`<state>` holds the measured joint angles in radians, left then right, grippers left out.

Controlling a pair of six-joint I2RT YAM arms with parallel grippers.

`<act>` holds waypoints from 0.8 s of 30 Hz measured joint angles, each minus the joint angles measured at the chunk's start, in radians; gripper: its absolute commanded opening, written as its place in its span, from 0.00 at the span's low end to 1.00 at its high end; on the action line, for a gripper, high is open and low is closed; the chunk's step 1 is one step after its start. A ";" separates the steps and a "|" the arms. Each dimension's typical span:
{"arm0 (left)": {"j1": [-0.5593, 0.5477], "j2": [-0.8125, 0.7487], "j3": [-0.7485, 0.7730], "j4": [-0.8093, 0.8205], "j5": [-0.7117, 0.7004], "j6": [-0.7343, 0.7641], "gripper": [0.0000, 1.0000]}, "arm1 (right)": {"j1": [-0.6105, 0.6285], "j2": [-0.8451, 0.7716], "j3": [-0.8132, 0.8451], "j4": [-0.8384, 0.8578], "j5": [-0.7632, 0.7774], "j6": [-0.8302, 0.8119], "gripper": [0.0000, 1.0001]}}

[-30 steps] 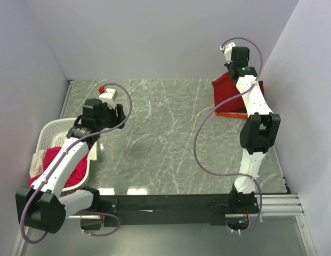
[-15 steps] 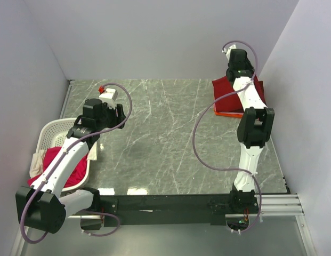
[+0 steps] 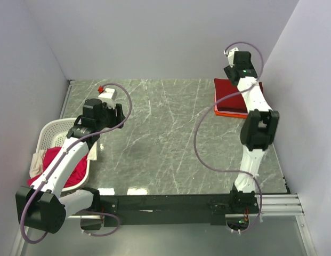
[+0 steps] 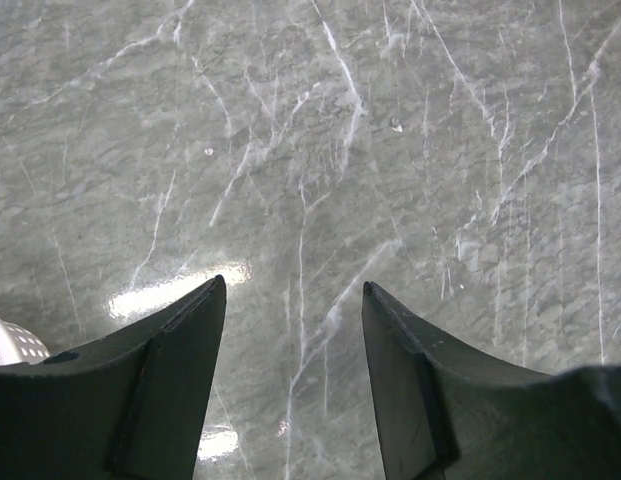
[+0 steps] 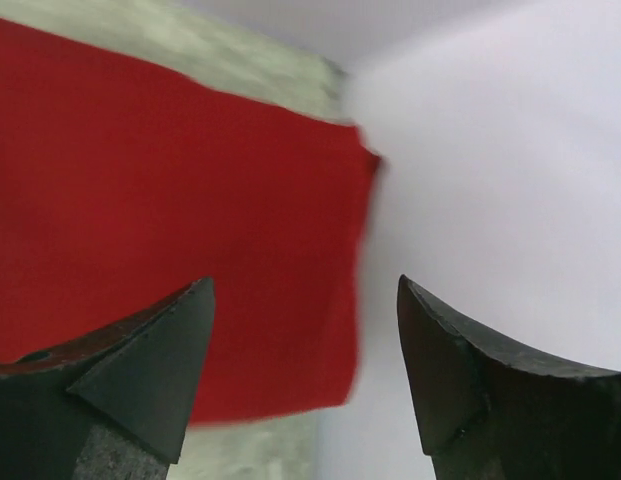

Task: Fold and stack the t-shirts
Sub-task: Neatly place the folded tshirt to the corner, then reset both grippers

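Presently, the white lattice basket (image 3: 48, 130) sits at the near left of the grey marble-patterned table (image 3: 165, 133), against the left wall. It holds a bunched magenta-pink t-shirt (image 3: 77, 172), with a cream t-shirt (image 3: 36, 160) hanging over its left rim. At the far right corner lies a flat, folded dark red t-shirt (image 3: 229, 92), squared off and resting on an orange t-shirt (image 3: 229, 113), of which only a thin edge shows along the near side. The left arm reaches from its base across the basket, its wrist beyond the basket's far rim. The left gripper (image 4: 295, 290) points down at bare table, fingers moderately apart with nothing between them. The right arm stretches forward along the right wall, elbow raised. The right gripper (image 5: 305, 285) hangs above the far right part of the dark red t-shirt, beside the wall, with its fingers spread wide and clear of the cloth.
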<state>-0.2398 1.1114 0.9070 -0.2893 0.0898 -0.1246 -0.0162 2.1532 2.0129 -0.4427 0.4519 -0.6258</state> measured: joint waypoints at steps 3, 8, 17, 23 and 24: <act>0.000 0.000 0.000 0.003 -0.003 -0.002 0.71 | 0.005 -0.182 -0.122 -0.034 -0.232 0.068 0.82; 0.008 -0.022 -0.010 0.028 -0.029 -0.046 1.00 | 0.009 -0.464 -0.350 -0.040 -0.627 0.125 0.83; 0.125 -0.153 -0.037 0.068 -0.014 -0.171 0.99 | 0.012 -0.790 -0.780 0.093 -0.839 0.351 0.89; 0.131 -0.273 -0.070 0.057 -0.017 -0.188 0.99 | 0.006 -1.007 -0.897 0.221 -0.605 0.559 0.93; 0.131 -0.293 -0.079 0.049 -0.020 -0.192 0.99 | 0.006 -1.030 -0.905 0.233 -0.585 0.579 0.93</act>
<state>-0.1089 0.8185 0.8284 -0.2401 0.0700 -0.3161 -0.0105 1.1236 1.1076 -0.2100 -0.1333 -0.0463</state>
